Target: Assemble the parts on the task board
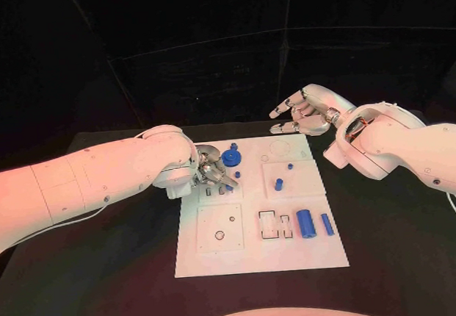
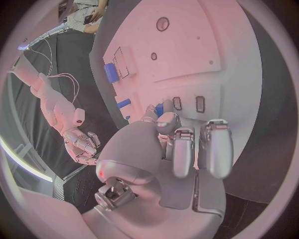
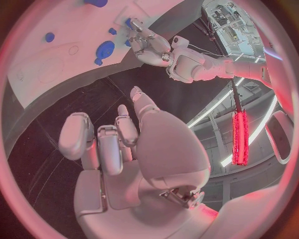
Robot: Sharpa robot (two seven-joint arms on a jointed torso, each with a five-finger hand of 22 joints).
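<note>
Parts (image 1: 307, 223) lay scattered on the task board (image 1: 259, 255). The left hand (image 1: 214, 173) worked, fingers curled, at the board's far-left slots, apparently seating a small piece; whether it pinched one I cannot tell. The right hand (image 1: 304, 111) hovered curled, empty. Next would call for pressing straight down.

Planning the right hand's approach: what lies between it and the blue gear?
In the head view, only bare task board and black table separate the right hand from the blue gear.
</note>
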